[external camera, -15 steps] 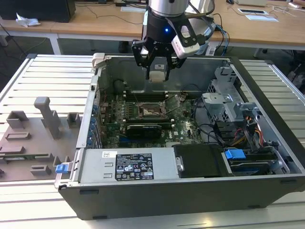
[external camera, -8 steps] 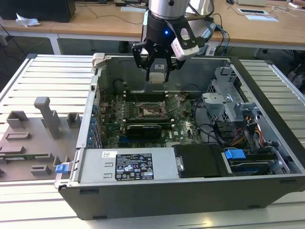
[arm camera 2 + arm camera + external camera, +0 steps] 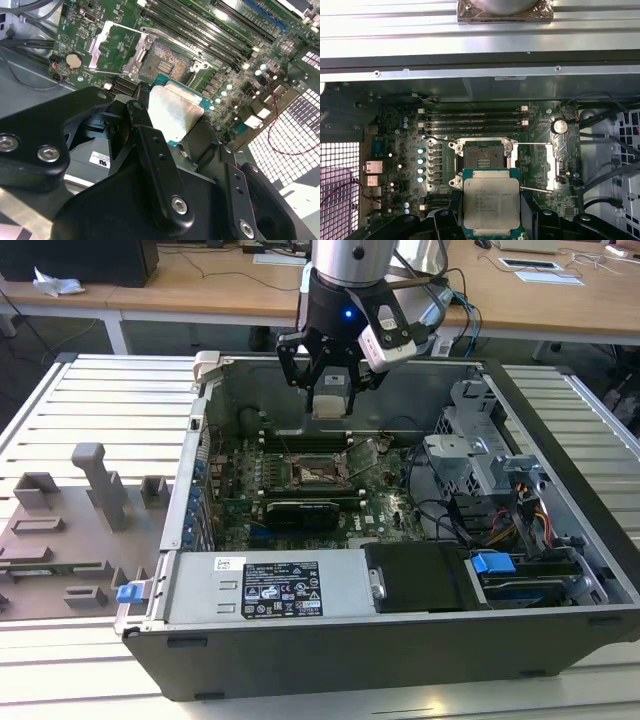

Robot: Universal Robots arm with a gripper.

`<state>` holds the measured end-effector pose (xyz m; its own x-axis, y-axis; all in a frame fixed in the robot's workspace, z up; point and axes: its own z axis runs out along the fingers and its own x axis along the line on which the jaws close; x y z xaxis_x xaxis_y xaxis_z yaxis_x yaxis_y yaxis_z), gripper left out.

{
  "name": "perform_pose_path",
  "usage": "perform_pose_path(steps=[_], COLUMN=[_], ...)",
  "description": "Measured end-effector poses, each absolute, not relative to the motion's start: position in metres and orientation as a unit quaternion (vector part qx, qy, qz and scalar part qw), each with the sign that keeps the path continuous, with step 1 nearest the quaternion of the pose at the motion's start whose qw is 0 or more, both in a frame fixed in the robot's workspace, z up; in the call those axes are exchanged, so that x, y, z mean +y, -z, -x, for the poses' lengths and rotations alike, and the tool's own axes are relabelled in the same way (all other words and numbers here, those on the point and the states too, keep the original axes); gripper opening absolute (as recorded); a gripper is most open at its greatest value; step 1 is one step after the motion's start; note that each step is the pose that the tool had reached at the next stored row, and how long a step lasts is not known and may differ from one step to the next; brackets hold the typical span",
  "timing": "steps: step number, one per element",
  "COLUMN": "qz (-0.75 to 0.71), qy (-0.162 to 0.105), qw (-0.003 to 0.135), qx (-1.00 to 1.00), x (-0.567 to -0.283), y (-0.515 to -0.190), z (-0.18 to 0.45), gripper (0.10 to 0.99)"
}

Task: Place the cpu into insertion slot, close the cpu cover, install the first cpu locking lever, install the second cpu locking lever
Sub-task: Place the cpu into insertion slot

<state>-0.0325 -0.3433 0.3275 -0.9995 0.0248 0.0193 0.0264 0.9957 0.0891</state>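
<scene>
- Desks strewn with cables stand behind a slatted bench (image 3: 80, 400); an open computer case (image 3: 300, 640) lies on it, its board (image 3: 300, 490) facing up.
- Gripper (image 3: 330, 390) hangs inside the case, well above the board and near the far wall.
- Its fingers (image 3: 145, 135) pinch the cpu (image 3: 491, 204) by two opposite edges, with the pale metal top facing the wrist cameras.
- In both wrist views the cpu is in the air, apart from the socket (image 3: 482, 159) and not yet over it squarely.
- Socket is bare, and the cover (image 3: 131, 59) is swung open beside it, so nothing of the placing is done.
- Cpu looks light, stiff and flat.
- Its smooth top would likely slip under a weak pinch, so the edges seem the right hold.
- Underside contacts and the socket pins are probably the fragile parts: it should go down level and lightly, since a tilted corner could bend pins.
</scene>
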Motion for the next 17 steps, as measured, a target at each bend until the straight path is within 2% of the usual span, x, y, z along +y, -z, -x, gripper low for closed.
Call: perform_pose_path(steps=[17], qz=[0.013], qy=[0.045], qw=[0.009], qx=[-0.999], x=[-0.343], y=[-0.315], z=[0.033], gripper=[0.545])
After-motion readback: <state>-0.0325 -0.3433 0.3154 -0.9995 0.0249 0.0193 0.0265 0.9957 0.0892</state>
